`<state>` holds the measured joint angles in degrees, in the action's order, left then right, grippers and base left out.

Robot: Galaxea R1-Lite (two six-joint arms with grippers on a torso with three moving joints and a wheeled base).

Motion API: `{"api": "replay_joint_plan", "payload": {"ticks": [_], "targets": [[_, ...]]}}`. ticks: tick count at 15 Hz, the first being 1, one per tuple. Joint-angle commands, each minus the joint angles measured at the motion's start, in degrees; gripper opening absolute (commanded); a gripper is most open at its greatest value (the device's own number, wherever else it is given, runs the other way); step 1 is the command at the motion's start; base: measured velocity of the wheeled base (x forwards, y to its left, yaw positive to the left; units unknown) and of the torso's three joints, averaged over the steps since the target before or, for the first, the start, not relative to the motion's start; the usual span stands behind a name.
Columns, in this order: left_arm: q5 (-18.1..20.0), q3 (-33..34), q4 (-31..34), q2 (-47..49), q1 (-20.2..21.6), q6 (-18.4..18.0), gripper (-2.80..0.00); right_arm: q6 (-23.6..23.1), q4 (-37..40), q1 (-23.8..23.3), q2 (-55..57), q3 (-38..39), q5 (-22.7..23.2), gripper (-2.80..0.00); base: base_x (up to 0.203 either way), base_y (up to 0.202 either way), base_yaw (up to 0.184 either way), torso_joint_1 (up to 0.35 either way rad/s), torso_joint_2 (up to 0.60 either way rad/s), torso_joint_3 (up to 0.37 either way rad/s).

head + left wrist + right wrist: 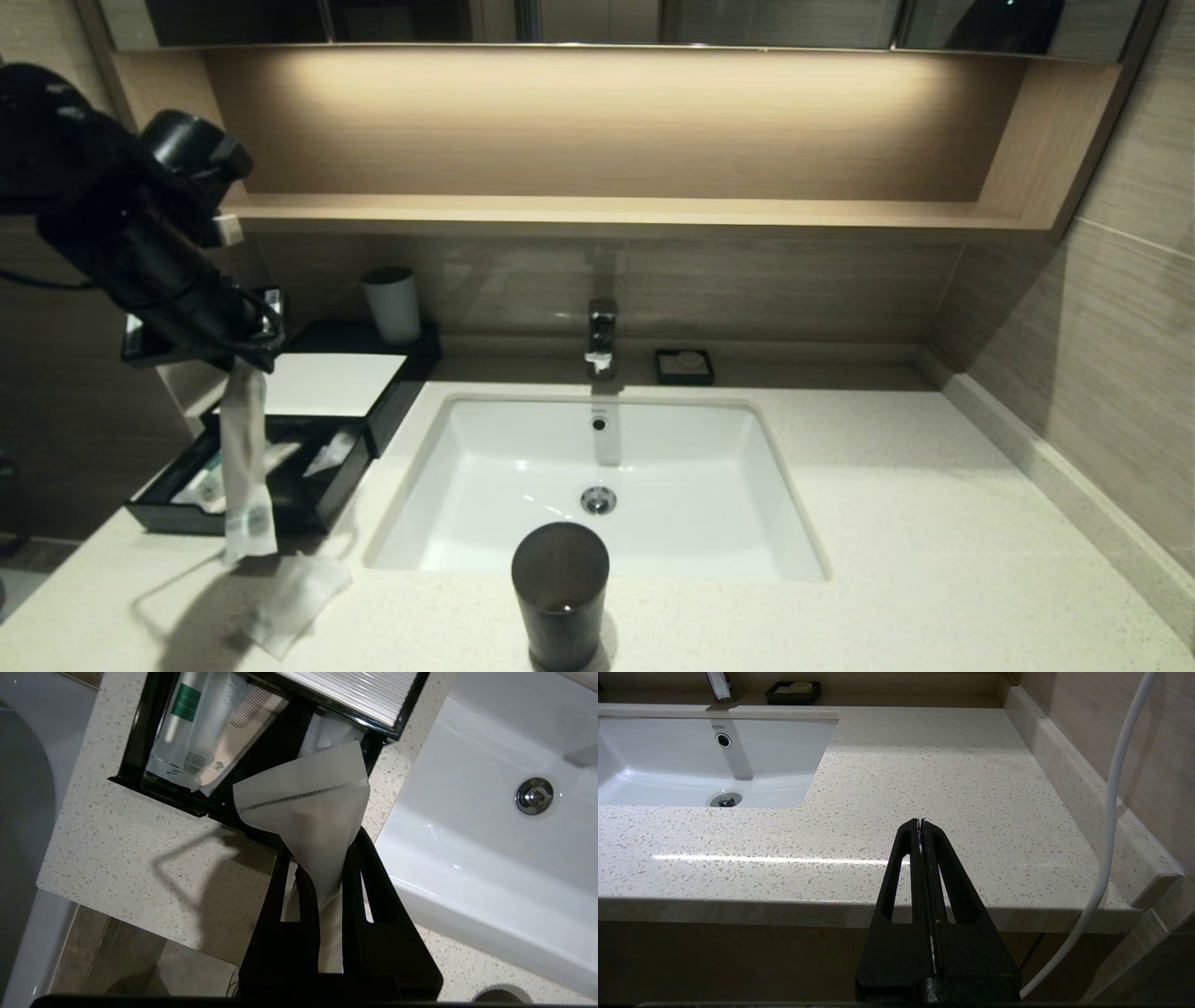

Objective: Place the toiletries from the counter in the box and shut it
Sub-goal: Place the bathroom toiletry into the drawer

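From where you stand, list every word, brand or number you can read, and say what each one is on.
"TOTO": on the back wall of the white basin, just above its overflow hole.
Green label and small print on the sachets in the open drawer of the box: too small to read.
Faucet, soap dish, dark cup: no readable text.

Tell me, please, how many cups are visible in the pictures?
2. A dark cup stands on the counter in front of the basin. A pale cup stands on the black box, at its back. Others may be hidden.
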<state>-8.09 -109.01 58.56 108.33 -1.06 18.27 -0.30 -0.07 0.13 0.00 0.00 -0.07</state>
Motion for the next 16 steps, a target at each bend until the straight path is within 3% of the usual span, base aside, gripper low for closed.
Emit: {"api": "replay_joint_plan", "payload": {"ticks": [1, 4, 9, 16], "targets": [[0.0, -0.02, -0.92, 0.6, 3.7, -0.34, -2.8, -0.05, -0.01, -0.04, 0.0, 0.09, -0.01, -2.8, 0.0, 0.0, 0.0, 0.0, 0.0, 0.0], [0.02, 0.11, -2.1, 1.9, 7.24, -3.59, -2.8, -0.05, -0.01, 0.04, 0.0, 0.09, -0.01, -2.8, 0.0, 0.0, 0.0, 0.0, 0.0, 0.0], [0.13, -0.01, -2.07, 5.96, 11.75, -12.98, -2.8, -0.05, -0.01, 0.04, 0.0, 0.09, -0.01, -2.8, 0.0, 0.0, 0.0, 0.0, 0.0, 0.0], [0.1, -0.75, -4.5, 9.72, 13.11, -24.97, -2.8, -0.05, -0.01, 0.04, 0.0, 0.09, -0.01, -2.8, 0.0, 0.0, 0.0, 0.0, 0.0, 0.0]]}}
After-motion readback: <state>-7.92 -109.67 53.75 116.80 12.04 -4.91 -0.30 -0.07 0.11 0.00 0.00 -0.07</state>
